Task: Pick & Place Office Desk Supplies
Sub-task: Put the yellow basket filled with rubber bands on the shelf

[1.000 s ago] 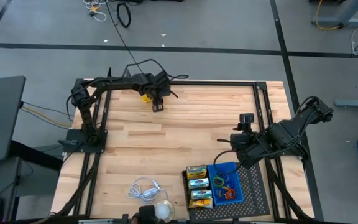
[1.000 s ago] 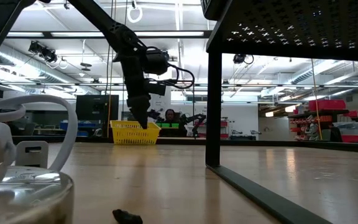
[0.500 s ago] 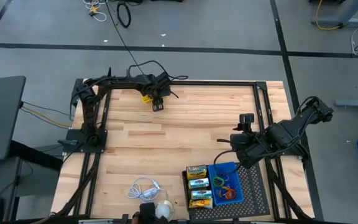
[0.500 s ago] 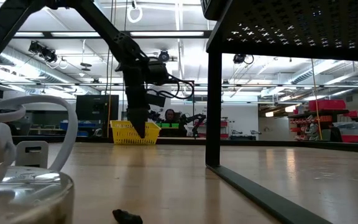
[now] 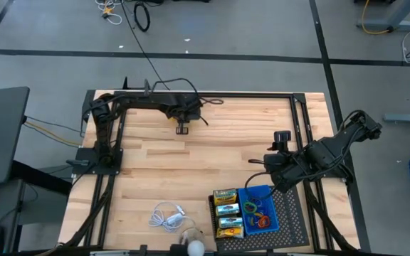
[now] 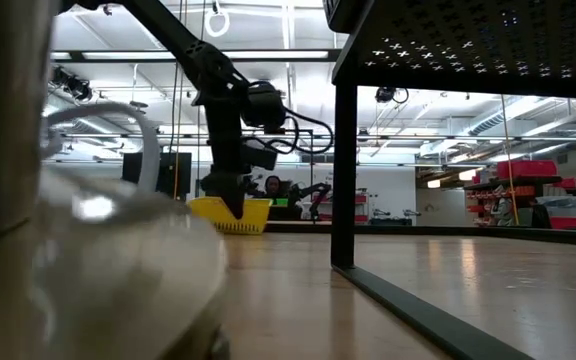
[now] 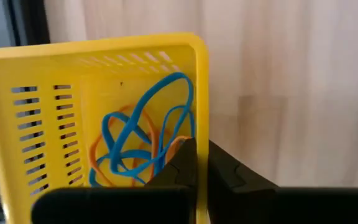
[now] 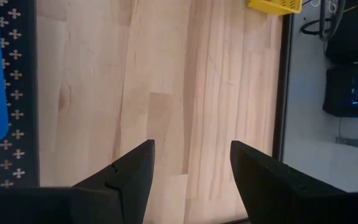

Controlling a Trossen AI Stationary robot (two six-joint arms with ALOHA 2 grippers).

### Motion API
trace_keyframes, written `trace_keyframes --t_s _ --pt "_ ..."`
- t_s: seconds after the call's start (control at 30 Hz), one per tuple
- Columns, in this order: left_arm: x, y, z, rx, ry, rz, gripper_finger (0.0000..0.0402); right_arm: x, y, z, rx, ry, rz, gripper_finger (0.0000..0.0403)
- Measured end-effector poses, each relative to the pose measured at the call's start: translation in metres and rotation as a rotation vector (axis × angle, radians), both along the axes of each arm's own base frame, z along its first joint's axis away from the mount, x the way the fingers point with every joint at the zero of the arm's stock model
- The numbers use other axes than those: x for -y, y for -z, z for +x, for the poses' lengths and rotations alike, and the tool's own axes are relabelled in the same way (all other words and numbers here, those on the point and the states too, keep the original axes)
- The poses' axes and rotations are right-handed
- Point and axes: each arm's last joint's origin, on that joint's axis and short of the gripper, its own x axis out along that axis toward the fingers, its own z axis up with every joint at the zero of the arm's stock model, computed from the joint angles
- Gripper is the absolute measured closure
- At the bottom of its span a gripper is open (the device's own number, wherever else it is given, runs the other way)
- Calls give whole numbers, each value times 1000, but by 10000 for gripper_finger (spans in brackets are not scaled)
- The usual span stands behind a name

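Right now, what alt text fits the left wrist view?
The left gripper, shut, pinches the side wall of a yellow slotted basket on the wooden table. Tangled blue bands and orange bands lie inside.

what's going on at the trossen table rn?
The left gripper is shut on the rim of the yellow basket at the table's far edge; blue and orange bands lie inside it. The right gripper waits open beside the black tray, which holds crayon boxes and more bands in a blue bin.
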Motion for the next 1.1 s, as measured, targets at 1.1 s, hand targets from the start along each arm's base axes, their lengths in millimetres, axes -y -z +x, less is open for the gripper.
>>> trace_keyframes --t_s 1.1 --pt "109 -99 -9 94 657 51 392 -8 -3 13 -9 -344 -68 184"
